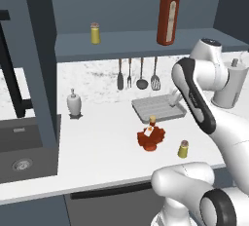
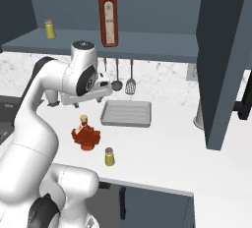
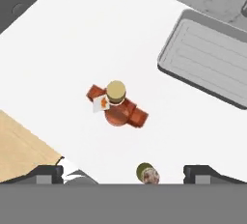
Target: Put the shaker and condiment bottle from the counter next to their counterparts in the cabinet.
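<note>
Your gripper (image 3: 123, 174) hangs above the counter (image 1: 102, 147), jaws wide apart (nothing between them), the condiment bottle (image 3: 116, 106) and shaker (image 3: 147, 174) standing just below.

shaker (image 3: 147, 174) cut by the grey band in the hand view, sink (image 1: 22, 164) cropped at left edge

Lumpy red condiment bottle (image 1: 151, 136) stands upright on the white counter (image 1: 107, 147), yellow shaker (image 1: 183, 149) just beside it, apart.
</note>
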Robot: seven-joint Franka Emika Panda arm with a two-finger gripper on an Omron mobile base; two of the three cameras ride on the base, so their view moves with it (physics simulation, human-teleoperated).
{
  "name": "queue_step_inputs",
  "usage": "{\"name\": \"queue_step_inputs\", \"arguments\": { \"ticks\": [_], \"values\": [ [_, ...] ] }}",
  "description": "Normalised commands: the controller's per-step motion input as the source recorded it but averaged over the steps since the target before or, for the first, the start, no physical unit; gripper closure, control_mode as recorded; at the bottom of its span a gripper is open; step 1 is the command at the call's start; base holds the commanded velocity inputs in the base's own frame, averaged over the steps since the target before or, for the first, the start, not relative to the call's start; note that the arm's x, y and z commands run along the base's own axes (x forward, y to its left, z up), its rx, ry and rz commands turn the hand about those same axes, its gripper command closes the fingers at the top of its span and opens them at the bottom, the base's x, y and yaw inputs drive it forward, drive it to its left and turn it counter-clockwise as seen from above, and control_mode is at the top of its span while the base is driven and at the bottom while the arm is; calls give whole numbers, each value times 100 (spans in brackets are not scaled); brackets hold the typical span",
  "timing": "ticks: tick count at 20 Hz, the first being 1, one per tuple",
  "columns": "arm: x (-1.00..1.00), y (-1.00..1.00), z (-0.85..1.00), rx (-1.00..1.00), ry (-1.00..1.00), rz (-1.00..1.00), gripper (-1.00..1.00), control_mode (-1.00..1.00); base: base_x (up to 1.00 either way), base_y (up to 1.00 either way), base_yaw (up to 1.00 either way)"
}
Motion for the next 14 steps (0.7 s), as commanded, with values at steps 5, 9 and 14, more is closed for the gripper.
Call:
{"name": "queue_step_inputs", "arguments": {
  "ticks": [5,9,14],
  "values": [
    [-10,-10,-11,3,0,39,-100,-100,0,0,0],
    [0,-1,0,13,2,43,-100,-100,0,0,0],
    [0,-3,-29,7,14,39,-100,-100,0,0,0]
  ]
}}
